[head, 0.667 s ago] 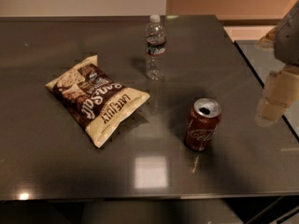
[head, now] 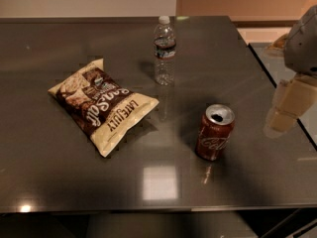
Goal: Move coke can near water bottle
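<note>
The coke can (head: 215, 133), red with a silver top and pull-tab opening, stands upright on the dark table (head: 49, 172) right of centre. The water bottle (head: 164, 51), clear with a white cap and a dark label band, stands upright at the back middle, well apart from the can. My gripper (head: 286, 110) is at the right edge of the view, to the right of the can and well above table level, not touching it. It holds nothing that I can see.
A brown and cream snack bag (head: 101, 104) lies flat on the left-centre of the table, left of the can and in front-left of the bottle. The table's right edge (head: 277, 90) runs close beside the gripper. The front edge is near the bottom of the view.
The gripper has shifted slightly toward the can. The can, bottle and bag have not moved.
</note>
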`<state>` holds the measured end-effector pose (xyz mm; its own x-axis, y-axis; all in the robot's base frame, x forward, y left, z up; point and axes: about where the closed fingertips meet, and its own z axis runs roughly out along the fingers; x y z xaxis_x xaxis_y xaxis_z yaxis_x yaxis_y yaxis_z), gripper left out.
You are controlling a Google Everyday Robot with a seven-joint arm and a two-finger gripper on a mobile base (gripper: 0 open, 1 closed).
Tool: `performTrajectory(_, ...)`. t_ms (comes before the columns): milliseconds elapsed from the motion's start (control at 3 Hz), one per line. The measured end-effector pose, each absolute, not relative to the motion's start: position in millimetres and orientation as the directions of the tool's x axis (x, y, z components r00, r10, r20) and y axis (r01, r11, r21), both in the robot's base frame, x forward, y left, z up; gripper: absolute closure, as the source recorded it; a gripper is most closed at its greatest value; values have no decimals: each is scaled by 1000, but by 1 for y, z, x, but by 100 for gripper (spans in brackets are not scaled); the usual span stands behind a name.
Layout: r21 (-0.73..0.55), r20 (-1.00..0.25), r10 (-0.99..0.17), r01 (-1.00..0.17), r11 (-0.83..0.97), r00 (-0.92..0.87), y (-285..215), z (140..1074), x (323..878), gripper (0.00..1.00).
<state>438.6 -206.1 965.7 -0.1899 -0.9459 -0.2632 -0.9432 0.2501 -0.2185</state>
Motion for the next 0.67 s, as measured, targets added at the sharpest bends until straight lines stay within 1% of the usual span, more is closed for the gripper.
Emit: performTrajectory(667, -148, -426, -901, -977, 154, -77, -165, 928, 427, 0)
